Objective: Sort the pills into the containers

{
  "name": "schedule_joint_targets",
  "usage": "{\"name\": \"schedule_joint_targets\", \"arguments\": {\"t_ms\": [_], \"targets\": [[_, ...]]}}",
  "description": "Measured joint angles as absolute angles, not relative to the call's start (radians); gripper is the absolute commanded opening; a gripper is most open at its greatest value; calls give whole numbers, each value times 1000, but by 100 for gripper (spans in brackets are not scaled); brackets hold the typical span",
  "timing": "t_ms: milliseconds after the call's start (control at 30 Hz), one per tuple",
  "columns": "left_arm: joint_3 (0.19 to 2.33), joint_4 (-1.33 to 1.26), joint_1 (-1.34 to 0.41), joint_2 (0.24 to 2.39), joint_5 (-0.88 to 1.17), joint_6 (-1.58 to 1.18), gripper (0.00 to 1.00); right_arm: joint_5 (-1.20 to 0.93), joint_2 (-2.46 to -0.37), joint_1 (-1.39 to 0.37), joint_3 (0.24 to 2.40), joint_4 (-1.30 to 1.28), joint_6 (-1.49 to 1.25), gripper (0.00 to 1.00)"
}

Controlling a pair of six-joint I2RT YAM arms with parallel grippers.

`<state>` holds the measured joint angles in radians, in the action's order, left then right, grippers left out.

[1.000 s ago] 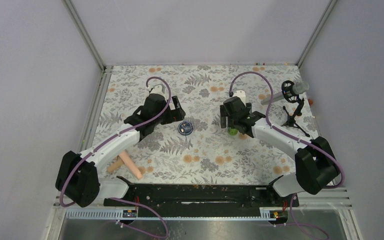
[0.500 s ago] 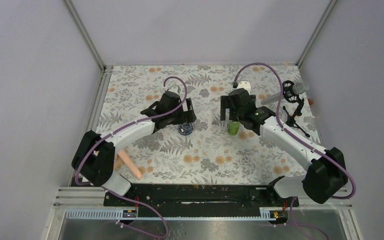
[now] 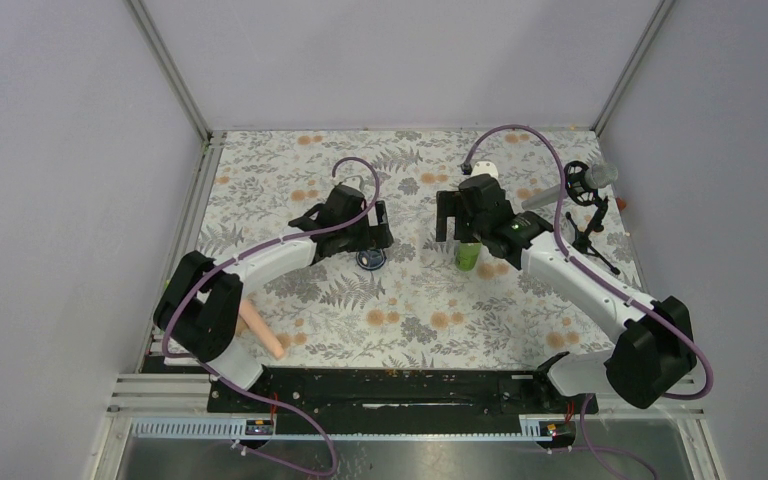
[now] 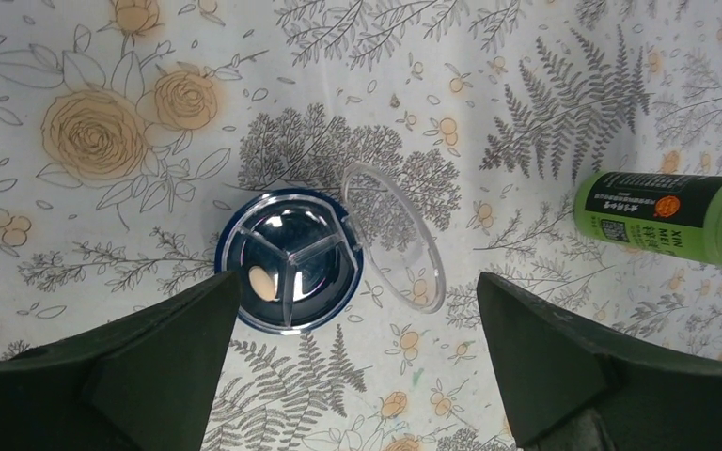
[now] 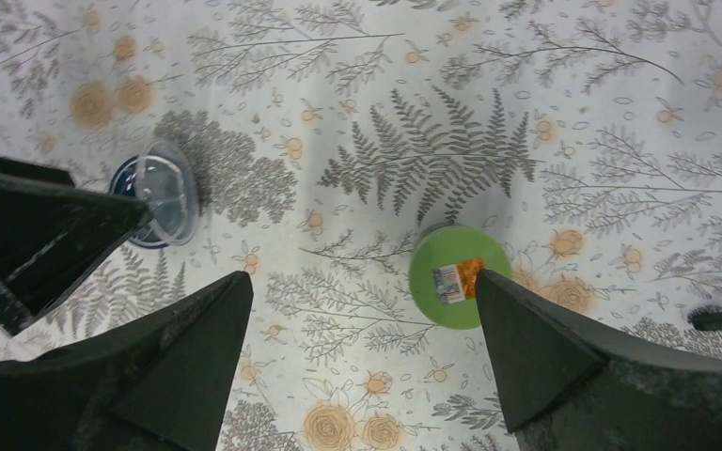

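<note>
The shallow dark-blue jar sits open on the floral mat, divided into three compartments, with one pale oval pill in the left one. Its clear lid leans against its right side. The green bottle stands upright, capped, with a label on top. It also shows in the left wrist view. My left gripper is open and empty above the jar, its left finger by the jar's rim. My right gripper is open and empty above the mat, its right finger next to the bottle.
Two peach-pink rods lie near the left arm's base. A microphone on a small black stand is at the right rear. In the top view the jar and bottle sit mid-table between the arms. Walls enclose the table.
My left arm has swung right and now hangs over the blue jar. My right gripper has drawn back and up from the green bottle, which stands free.
</note>
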<state>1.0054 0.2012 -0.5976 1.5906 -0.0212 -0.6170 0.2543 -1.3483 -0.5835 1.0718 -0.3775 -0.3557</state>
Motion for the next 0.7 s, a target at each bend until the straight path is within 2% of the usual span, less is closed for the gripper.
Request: {"name": "schedule_joint_targets", "arguments": {"t_ms": [100, 200, 333, 400, 567, 700], "targets": [[983, 150, -598, 1584, -22, -618, 93, 188, -1349, -582, 1083, -373, -355, 81], [909, 99, -591, 1537, -21, -640, 80, 101, -1368, -582, 1101, -355, -355, 71], [831, 64, -557, 1463, -21, -682, 69, -24, -1444, -588, 1149, -327, -356, 64], [811, 45, -533, 1447, -22, -696, 58, -78, -1497, -595, 1179, -318, -358, 58], [774, 34, -493, 1444, -21, -721, 32, -171, -1623, -636, 1234, -300, -361, 34], [752, 36, -488, 1449, -22, -726, 25, -188, -1693, -669, 1265, -300, -365, 31]]}}
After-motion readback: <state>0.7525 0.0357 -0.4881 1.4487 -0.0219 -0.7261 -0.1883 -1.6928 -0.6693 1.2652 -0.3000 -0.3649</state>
